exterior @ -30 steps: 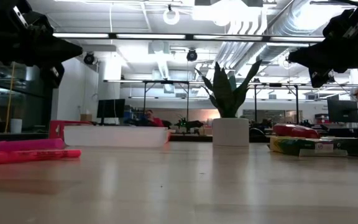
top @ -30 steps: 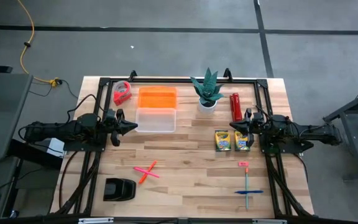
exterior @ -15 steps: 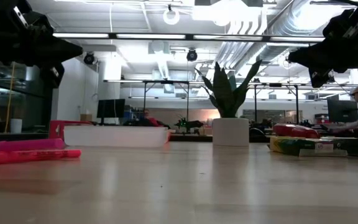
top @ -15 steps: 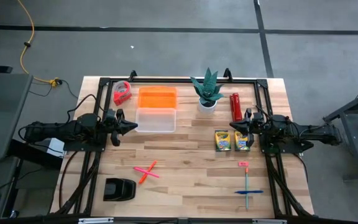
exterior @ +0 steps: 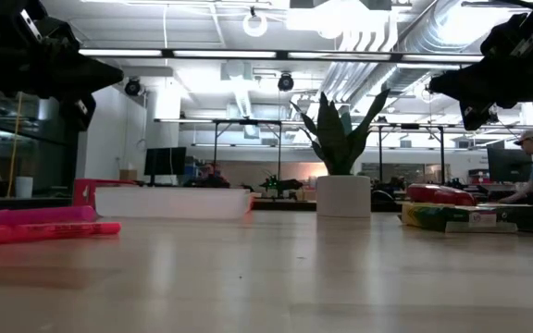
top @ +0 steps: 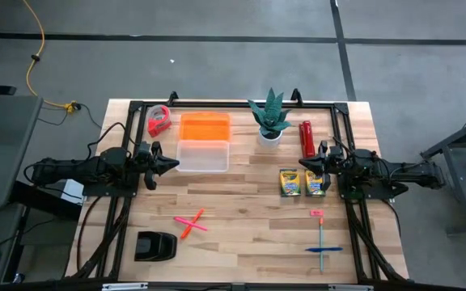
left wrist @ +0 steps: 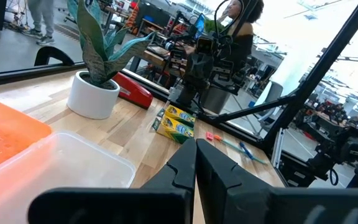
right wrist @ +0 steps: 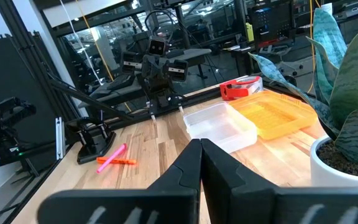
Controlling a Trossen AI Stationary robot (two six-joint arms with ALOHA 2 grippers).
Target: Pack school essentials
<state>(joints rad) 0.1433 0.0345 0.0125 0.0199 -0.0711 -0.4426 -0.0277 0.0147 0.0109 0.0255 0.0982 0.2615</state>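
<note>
1. High view: the left gripper point(top: 173, 164) sits at centre left, its fingers clenched on nothing, tip just beside the clear tray point(top: 203, 155). The right gripper point(top: 302, 166) sits at centre right, pinched closed and empty, its tip over the crayon boxes point(top: 301, 183), which lie side by side, yellow and green. Only this view shows everything: a pink and an orange stick point(top: 190, 223) crossed at lower centre, a black object point(top: 154, 246) at lower left, a pink eraser point(top: 316, 212), a teal pencil point(top: 321, 246) and a blue pen point(top: 323, 250) crossed at lower right.
2. Low view: the sticks point(exterior: 35, 224) lie at far left, the boxes point(exterior: 461, 216) at far right, a potted plant point(exterior: 342, 157) in the middle. Both arms hang dark in the upper corners. A person bends at the right edge.
3. Left wrist view: closed fingers point(left wrist: 219, 174) at bottom; boxes point(left wrist: 174, 121) at centre, with the eraser point(left wrist: 212, 136), pencil and pen beyond.
4. Right wrist view: closed fingers point(right wrist: 182, 171) at bottom; sticks point(right wrist: 114, 157) at centre left, an orange lid point(right wrist: 275, 114) at right.
</note>
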